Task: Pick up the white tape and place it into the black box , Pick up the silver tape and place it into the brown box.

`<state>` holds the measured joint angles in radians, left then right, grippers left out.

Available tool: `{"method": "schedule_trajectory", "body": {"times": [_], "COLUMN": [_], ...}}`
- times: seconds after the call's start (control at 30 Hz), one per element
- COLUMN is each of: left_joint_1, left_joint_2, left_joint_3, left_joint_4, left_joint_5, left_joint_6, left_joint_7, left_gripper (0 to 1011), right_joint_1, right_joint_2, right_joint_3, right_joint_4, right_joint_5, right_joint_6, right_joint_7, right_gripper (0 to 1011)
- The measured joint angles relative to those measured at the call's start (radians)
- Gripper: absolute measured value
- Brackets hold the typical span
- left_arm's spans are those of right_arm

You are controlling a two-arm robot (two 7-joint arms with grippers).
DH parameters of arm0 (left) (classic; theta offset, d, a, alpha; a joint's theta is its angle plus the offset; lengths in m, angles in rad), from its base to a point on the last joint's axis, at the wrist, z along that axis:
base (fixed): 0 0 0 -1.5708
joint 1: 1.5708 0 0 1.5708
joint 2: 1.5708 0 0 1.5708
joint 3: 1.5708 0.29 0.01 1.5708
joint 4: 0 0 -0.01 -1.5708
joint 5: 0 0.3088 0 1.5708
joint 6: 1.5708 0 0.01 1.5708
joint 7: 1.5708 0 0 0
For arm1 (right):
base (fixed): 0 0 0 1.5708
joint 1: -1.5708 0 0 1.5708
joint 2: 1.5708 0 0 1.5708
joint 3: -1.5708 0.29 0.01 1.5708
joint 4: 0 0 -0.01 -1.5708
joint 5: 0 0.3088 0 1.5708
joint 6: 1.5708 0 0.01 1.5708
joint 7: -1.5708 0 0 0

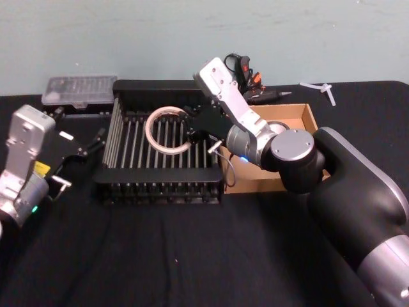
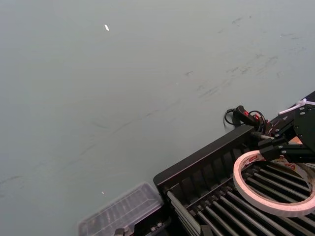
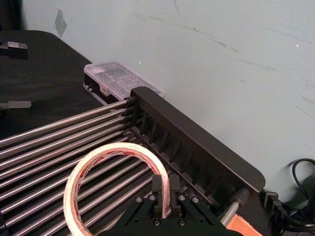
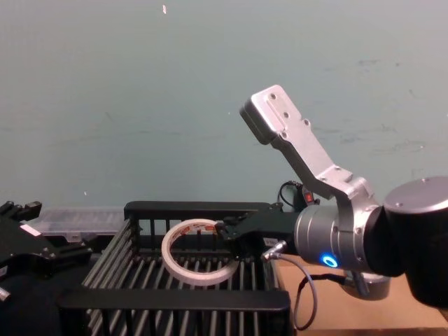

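1. Right wrist view: right gripper (image 3: 165, 189) pinches the white tape's (image 3: 106, 162) rim between closed fingers
2. Tape hangs tilted above the black box's (image 1: 108, 144) slatted floor
3. Left gripper (image 1: 96, 142), fingers apart, idles beside the box's left wall

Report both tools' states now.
Left tool: open, empty, left of the black box.
Right tool: shut on the white tape, over the black box.
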<state>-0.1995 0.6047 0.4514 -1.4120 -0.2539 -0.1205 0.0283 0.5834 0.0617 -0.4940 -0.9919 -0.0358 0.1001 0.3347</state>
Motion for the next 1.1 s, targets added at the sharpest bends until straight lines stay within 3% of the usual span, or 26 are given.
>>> {"method": "schedule_trajectory", "body": {"times": [0.23, 1.1], "left_joint_1": [0.0, 0.0], "left_joint_2": [0.0, 0.0], "left_joint_3": [0.0, 0.0], "left_joint_4": [0.0, 0.0], "left_joint_5": [0.0, 0.0], "left_joint_6": [0.0, 0.0], "left_joint_7": [0.0, 0.0], "left_gripper": [1001, 1001], "right_joint_1": [0.0, -0.001], "right_joint_2": [0.001, 0.001], "right_joint_3": [0.0, 0.0], "right_joint_4": [-0.001, -0.003], "right_joint_5": [0.001, 0.004], "right_joint_6": [0.001, 0.002], "right_joint_7": [0.001, 0.002], "right_gripper": [147, 940]}}
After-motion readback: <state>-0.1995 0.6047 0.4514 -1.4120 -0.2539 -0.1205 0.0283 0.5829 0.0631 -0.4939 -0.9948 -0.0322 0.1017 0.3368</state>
